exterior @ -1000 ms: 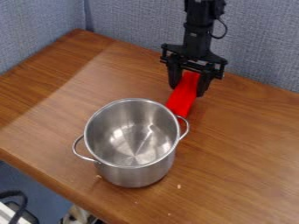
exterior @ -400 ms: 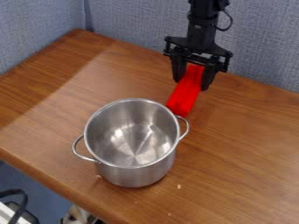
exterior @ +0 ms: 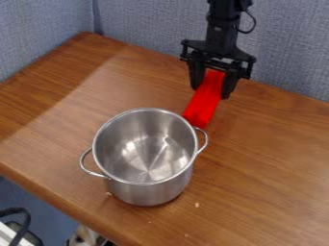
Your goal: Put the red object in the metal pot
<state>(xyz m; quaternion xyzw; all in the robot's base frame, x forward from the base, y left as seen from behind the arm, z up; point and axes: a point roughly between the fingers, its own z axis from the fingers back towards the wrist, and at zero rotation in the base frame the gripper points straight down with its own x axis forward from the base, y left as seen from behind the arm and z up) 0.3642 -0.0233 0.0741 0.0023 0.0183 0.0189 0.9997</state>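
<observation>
Red bar (exterior: 203,100) is held by the gripper (exterior: 211,85), whose fingers are closed on its upper end. The bar is seen directly beneath the gripper, with its length carried downward from the fingers and slightly toward the left of the view. Its upper end is partly covered by the black fingers; its lower end is left exposed. Whether the lower end is touching the table (exterior: 265,154) cannot be established from this view.

The pot (exterior: 144,154) is found below and to the left of the gripper as viewed, nearer to the camera. It is stood upright on the table, with its mouth facing up and its bare metal interior exposed to view. Two loop handles are fitted: one (exterior: 202,141) is placed on the side nearer the gripper, close to the lower end of the bar, and the other (exterior: 88,163) on the side away from it. The bar is located outside the pot, beyond its rim.

The gripper is carried by the black arm (exterior: 224,24) directly above it. Behind the gripper, a grey wall (exterior: 290,48) is observed beyond the table edge. Black cables (exterior: 15,219) are noted nearer the camera than the pot, at the lower left corner of the view.
</observation>
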